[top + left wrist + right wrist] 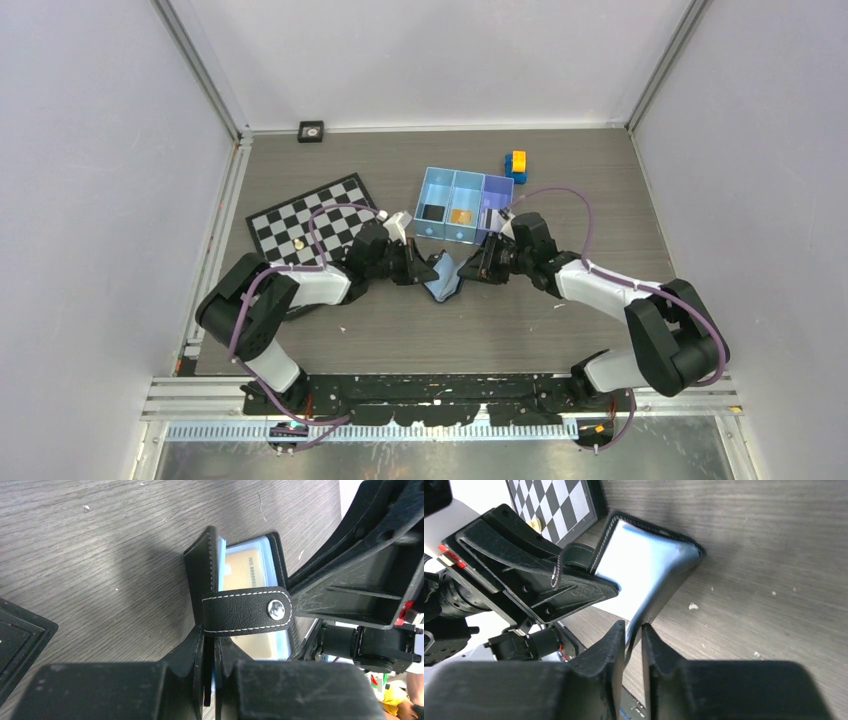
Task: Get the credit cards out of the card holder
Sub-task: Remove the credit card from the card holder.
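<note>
**Card holder held open between both hands, near side of the tray**

Containers first. The light-blue tray (470,176) stands on the bench (400,340) and has three compartments. The left one holds a dark flat piece I cannot identify. The middle one holds a gold-orange card (461,216). The right one holds a greyish piece (492,215) with dark bands, too small to read.

The card holder (440,280) is just on the near side of the tray, between the two hands, with its covers spread apart. The left hand (415,268) is clamped on one black cover. The right hand (634,632) has its fingers slightly open and opening, with the edge of the opposite leaf loosely between them.

What each view adds:
- The overhead view alone shows the tray contents. It also shows the yellow-and-blue blocks (516,165) beyond the tray and the chessboard (310,215) to the left.
- The left wrist view alone looks inside the holder. A pale-gold card (247,567) with a printed number sits in a clear sleeve. The black stitched strap (245,611) with its metal snap lies across it.
- The right wrist view shows only a bare bluish-silver inner face. No card is visible from that side.
</note>
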Controlling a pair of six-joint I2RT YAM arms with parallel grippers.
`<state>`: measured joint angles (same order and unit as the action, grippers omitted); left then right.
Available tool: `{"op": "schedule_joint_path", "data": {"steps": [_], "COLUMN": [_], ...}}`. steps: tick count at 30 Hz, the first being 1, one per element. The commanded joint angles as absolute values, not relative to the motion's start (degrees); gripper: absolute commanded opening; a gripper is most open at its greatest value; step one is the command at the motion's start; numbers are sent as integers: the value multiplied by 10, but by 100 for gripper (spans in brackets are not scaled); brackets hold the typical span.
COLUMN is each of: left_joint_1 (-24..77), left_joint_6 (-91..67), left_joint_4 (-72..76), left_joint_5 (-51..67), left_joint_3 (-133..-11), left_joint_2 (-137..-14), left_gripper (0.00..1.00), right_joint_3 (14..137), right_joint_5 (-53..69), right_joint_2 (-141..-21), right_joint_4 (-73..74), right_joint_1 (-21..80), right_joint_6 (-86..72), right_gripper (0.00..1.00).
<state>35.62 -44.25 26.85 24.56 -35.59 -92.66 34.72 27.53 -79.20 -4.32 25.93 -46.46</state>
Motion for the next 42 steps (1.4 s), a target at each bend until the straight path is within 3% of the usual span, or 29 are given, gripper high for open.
{"op": "schedule_joint_path", "data": {"steps": [1,4,20,23,32,36,42], "left_joint_1": [360,360,360,360,345,337,335], "left_joint_6": [-425,-427,-434,-443,-491,-493,-483], "left_joint_4": [260,260,257,276,381,396,408], "left_joint_5": [244,245,236,239,246,243,228], "left_joint_3": [-347,-349,-352,-344,-294,-276,-252], "left_joint_2": [-915,-917,-911,-910,-889,-861,-812], "left_gripper": [4,4,3,3,1,3,20], "right_joint_3": [378,379,404,408,411,403,392], "right_joint_5": [250,241,229,228,239,235,219], "right_joint_2": [-792,-797,-824,-828,-825,-808,-770], "right_joint_4": [-52,-48,-27,-23,-29,-41,-46], "right_joint_1": [264,270,318,324,330,329,328], "right_joint_6": [-451,-451,-439,-438,-438,-440,-437], "right_gripper": [33,39,44,36,1,1,0]}}
